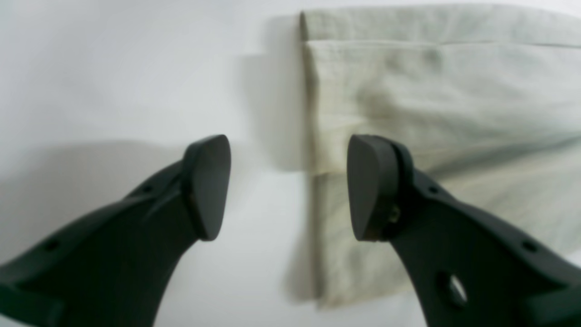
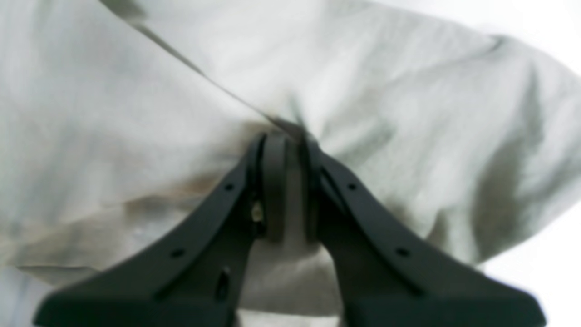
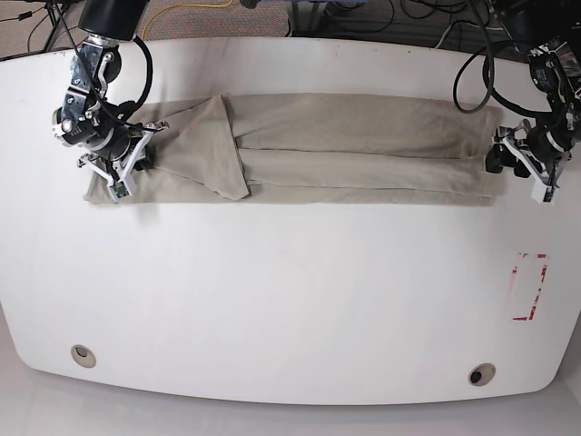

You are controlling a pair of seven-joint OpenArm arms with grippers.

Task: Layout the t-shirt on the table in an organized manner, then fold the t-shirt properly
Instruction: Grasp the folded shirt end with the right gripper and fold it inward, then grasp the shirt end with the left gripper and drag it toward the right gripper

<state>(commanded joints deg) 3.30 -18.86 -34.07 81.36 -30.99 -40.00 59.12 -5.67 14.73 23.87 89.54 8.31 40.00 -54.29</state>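
Soft creased t-shirt [image 3: 363,145] — long folded band, glossy table [image 3: 290,300]

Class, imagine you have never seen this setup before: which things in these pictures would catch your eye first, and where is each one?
First, the long beige t-shirt, folded into a band across the far half of the white table. Next, the right gripper, shut on the cloth at one end, and the left gripper, open at the shirt's other end. A red rectangle mark sits near the table's edge on the left arm's side.
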